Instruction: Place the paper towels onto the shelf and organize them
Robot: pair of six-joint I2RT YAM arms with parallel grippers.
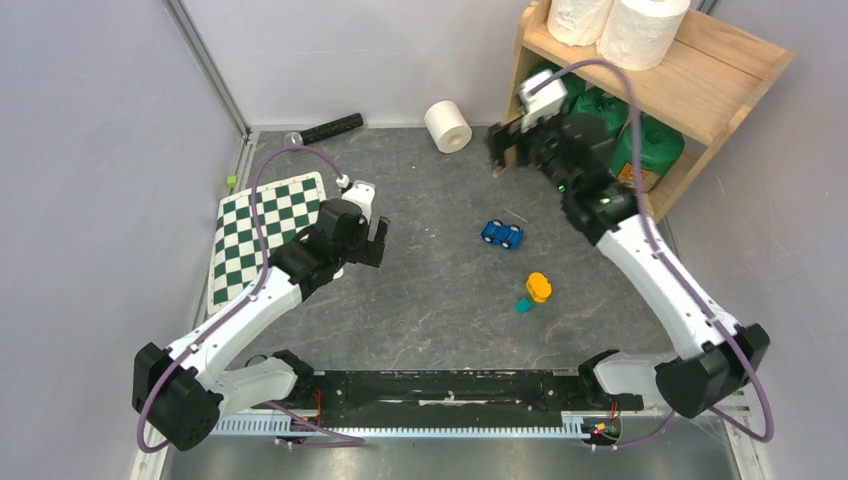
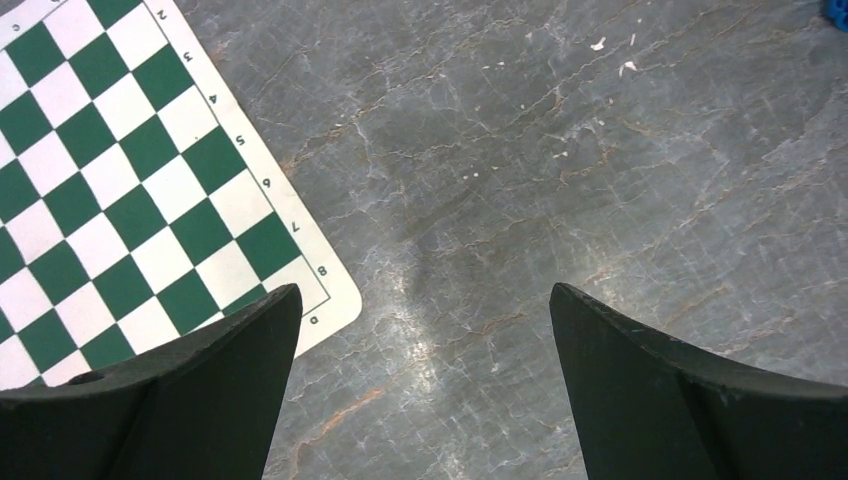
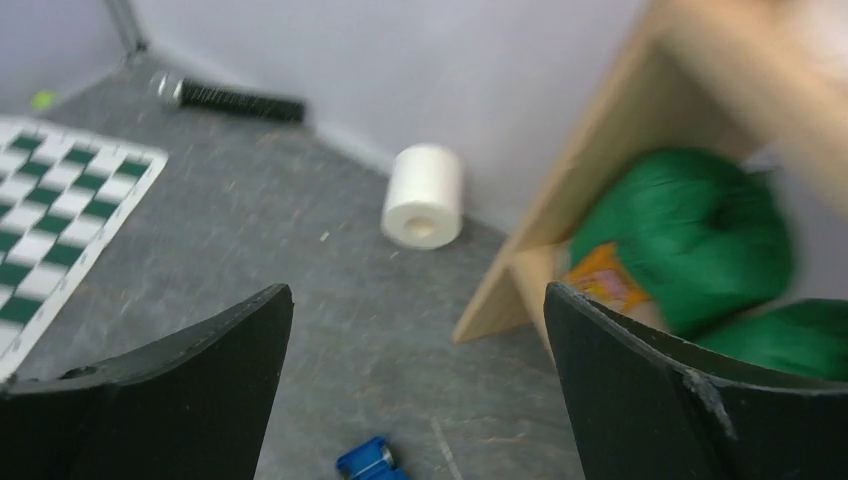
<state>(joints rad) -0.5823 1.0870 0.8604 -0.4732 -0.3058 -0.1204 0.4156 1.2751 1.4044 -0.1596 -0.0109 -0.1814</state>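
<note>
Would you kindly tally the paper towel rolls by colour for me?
Bare white paper towel rolls: 3, two atop the light wooden shelf, one on the grey table
Green plastic-wrapped paper towel rolls: 3, on the lower tier
Total: 6

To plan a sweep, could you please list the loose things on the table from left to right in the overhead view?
Checkered mat → white paper roll → blue toy car → orange toy.

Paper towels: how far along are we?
Done: two white rolls on the shelf top, green rolls on its lower tier. In hand: nothing; left gripper and right gripper open, empty. Remaining: one loose roll on the table, left of the shelf.
</note>
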